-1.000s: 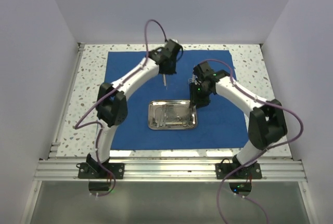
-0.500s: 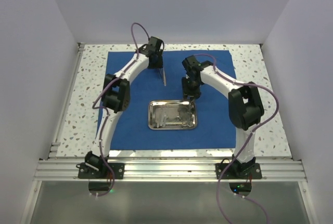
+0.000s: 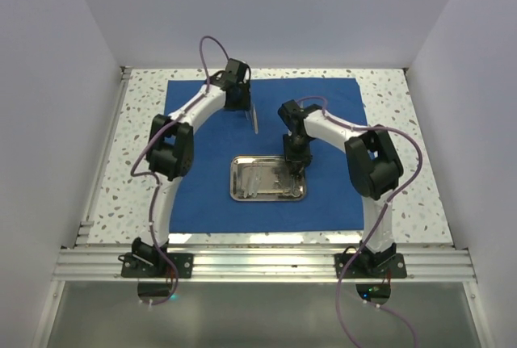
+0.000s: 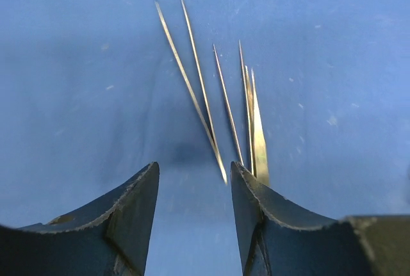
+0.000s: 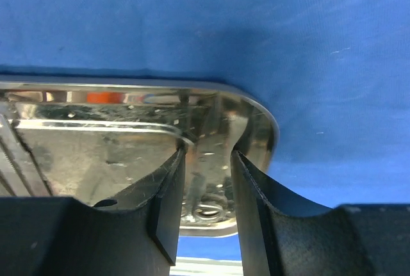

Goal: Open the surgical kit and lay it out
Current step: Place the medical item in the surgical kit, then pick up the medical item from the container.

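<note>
The royal-blue cloth (image 3: 339, 194) lies spread flat on the table. The steel tray (image 3: 233, 182) sits at its middle with several silver instruments (image 3: 262, 180) inside. Slender tweezers (image 3: 254, 119) lie on the cloth behind the tray. In the left wrist view these tweezers (image 4: 192, 90) rest just ahead of my left gripper (image 4: 194, 167), which is open and holds nothing. My right gripper (image 3: 297, 164) hangs over the tray's far right corner. In the right wrist view it (image 5: 208, 154) is open above the tray (image 5: 262, 113), with an instrument's ring handle (image 5: 208, 211) lying below the gap.
Speckled tabletop (image 3: 137, 138) borders the cloth on both sides. An aluminium rail (image 3: 266, 263) runs along the near edge by the arm bases. White walls close in left, right and behind. Purple cables loop off both arms.
My left gripper has opened and let the tweezers go onto the cloth, after carrying them back and left. My right gripper has moved left and down to the tray's far right corner.
</note>
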### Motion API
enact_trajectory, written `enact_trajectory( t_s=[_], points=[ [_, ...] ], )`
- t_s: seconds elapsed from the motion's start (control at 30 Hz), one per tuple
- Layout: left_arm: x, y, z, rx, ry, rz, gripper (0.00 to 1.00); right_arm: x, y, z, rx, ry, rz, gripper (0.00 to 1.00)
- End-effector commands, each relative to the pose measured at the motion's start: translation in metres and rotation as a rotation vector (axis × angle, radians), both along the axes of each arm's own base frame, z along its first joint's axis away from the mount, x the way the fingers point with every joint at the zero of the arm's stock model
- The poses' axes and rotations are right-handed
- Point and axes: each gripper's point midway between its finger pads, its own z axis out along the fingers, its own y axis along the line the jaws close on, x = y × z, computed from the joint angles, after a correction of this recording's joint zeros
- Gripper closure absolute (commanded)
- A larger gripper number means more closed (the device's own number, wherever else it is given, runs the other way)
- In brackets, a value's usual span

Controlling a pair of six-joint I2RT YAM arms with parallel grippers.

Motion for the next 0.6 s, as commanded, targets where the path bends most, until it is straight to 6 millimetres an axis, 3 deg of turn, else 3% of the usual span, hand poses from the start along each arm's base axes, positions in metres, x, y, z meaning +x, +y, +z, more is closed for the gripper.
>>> enact_trajectory(
  t_s=[0.0, 0.03, 0.1, 0.13, 0.2, 0.23, 0.3, 0.57],
  points=[
    [0.005, 0.014, 0.089, -0.02, -0.166, 0.012, 0.47, -0.001, -0.008, -0.017, -0.054, 0.001, -0.025, 0.61],
    [0.0, 0.017, 0.105, -0.025, -0.184, 0.013, 0.47, -0.002, -0.01, -0.02, -0.061, 0.006, -0.026, 0.61],
    [-0.008, 0.021, 0.108, -0.017, -0.176, 0.016, 0.48, -0.002, -0.011, -0.028, -0.069, 0.012, -0.028, 0.61],
    [-0.014, 0.024, 0.12, -0.02, -0.187, 0.018, 0.48, -0.002, -0.01, -0.031, -0.07, 0.015, -0.028, 0.63],
    [-0.024, 0.028, 0.119, -0.016, -0.17, 0.021, 0.49, -0.002, -0.01, -0.039, -0.076, 0.022, -0.031, 0.69],
    [-0.029, 0.03, 0.129, -0.021, -0.183, 0.022, 0.49, -0.002, -0.009, -0.041, -0.077, 0.022, -0.034, 0.71],
    [-0.039, 0.035, 0.128, -0.016, -0.17, 0.025, 0.5, 0.0, -0.013, -0.047, -0.123, 0.01, -0.029, 0.71],
    [-0.085, 0.054, 0.167, -0.019, -0.186, 0.028, 0.52, 0.014, -0.018, -0.079, -0.246, -0.019, -0.051, 0.74]
  ],
)
